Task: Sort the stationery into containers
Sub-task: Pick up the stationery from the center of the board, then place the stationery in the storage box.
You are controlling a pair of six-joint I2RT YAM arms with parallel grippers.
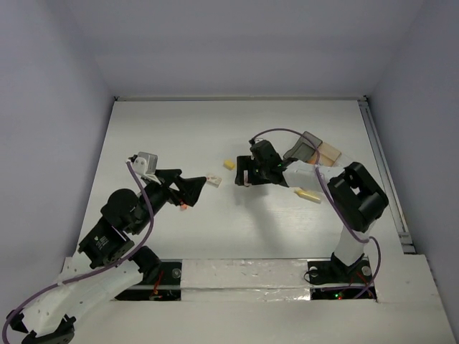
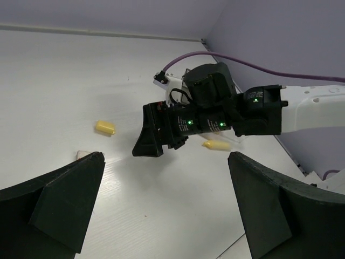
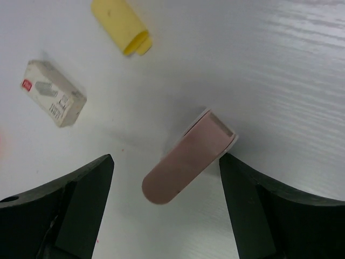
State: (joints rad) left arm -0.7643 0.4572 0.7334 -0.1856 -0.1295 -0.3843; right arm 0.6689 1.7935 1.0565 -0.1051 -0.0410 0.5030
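The right gripper (image 1: 246, 174) hangs low over the middle of the worktop (image 1: 179, 129) with its fingers spread apart. A pink piece (image 3: 188, 156) lies flat on the surface between them. In the right wrist view there is a gap on each side of it, so neither finger touches it.

Just beyond, toward the far edge, lies a yellow piece (image 3: 123, 27). A small grey-white box (image 3: 55, 100) with a printed label sits to the left of the pink piece, between the two grippers.

The left gripper (image 2: 166, 162) is also wide open and holds nothing. It points toward the right gripper from the left half of the worktop, with the little box near its fingertips. A small reddish piece (image 1: 184, 206) shows on the surface right beside it, on the near side.

Another pale yellow piece (image 1: 308, 194) lies right of the centre, close to the right arm. The containers (image 1: 315, 149) stand toward the right edge, partly hidden behind that arm. One smoky dark bin and one tan bin are visible, and what they hold cannot be made out.
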